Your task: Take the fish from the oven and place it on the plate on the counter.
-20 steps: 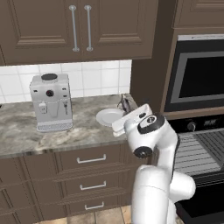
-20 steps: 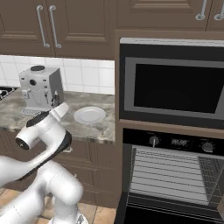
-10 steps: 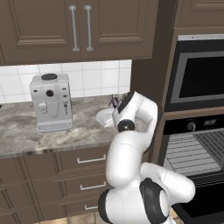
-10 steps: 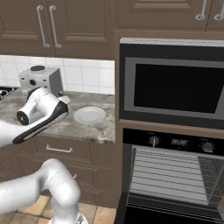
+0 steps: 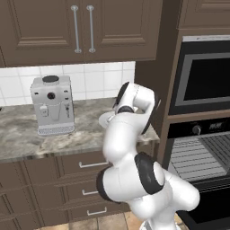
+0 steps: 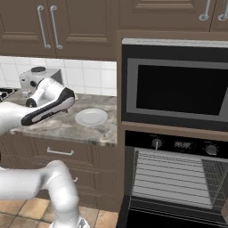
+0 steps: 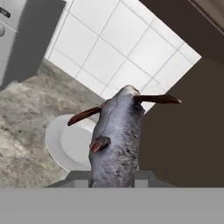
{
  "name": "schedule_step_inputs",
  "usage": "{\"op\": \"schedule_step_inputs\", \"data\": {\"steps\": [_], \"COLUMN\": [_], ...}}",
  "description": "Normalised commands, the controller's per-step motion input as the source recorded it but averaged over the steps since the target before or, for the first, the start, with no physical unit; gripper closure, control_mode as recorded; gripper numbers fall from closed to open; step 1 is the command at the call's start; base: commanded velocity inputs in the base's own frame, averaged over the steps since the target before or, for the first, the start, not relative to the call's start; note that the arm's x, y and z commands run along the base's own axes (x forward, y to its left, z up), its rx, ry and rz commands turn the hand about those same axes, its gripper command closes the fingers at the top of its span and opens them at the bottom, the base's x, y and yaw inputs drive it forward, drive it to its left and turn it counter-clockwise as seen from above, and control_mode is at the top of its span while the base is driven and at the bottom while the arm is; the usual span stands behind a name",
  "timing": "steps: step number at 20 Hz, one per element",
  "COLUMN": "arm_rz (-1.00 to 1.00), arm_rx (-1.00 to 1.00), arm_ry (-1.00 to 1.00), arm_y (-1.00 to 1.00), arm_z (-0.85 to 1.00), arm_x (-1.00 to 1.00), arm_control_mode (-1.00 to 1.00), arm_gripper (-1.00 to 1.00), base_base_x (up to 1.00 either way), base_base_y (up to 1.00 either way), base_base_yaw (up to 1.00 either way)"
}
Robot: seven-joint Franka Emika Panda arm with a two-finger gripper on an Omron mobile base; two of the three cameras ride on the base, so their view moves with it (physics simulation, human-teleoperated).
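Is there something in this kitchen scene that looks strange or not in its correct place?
Yes. A grey fish is held in the gripper in the air above the counter, beside the white plate. The oven door is open.

- My own forearm covers most of the plate [image 5: 104,119] in the left base view; just a sliver of rim pokes out.
- Fish [image 7: 114,139] blocks the plate's right side in the hand view.
- My fingertips [image 7: 141,177] sit mostly behind the fish, so finger contact isn't clear there.
- Coffee machine [image 7: 24,35] cut off by the hand view's top-left edge.
- In the right base view my arm hides the coffee machine's lower part.
- Oven [image 6: 178,187] runs off the right base view's bottom and right edges.
- Oven display text too small to read.
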Motion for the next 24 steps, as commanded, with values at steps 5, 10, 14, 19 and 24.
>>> {"op": "schedule_step_inputs", "data": {"steps": [5, 10, 14, 19, 24], "arm_rz": [0.0, 0.0, 0.0, 0.0, 0.0], "arm_rx": [0.0, 0.0, 0.01, 0.01, 0.0], "arm_ry": [0.19, 0.11, 0.07, 0.2, 0.19], "arm_y": [-0.01, -0.03, -0.17, -0.1, -0.03], "arm_z": [-0.42, -0.25, -0.18, -0.38, -0.37], "arm_x": [0.27, 0.4, 0.34, 0.37, 0.42], "arm_control_mode": [-1.0, -1.0, -1.0, -1.0, -1.0], "arm_gripper": [1.0, 1.0, 1.0, 1.0, 1.0], "base_base_x": [0.0, 0.0, 0.0, 0.0, 0.0], "base_base_y": [0.0, 0.0, 0.0, 0.0, 0.0], "base_base_yaw": [0.0, 0.0, 0.0, 0.0, 0.0]}}
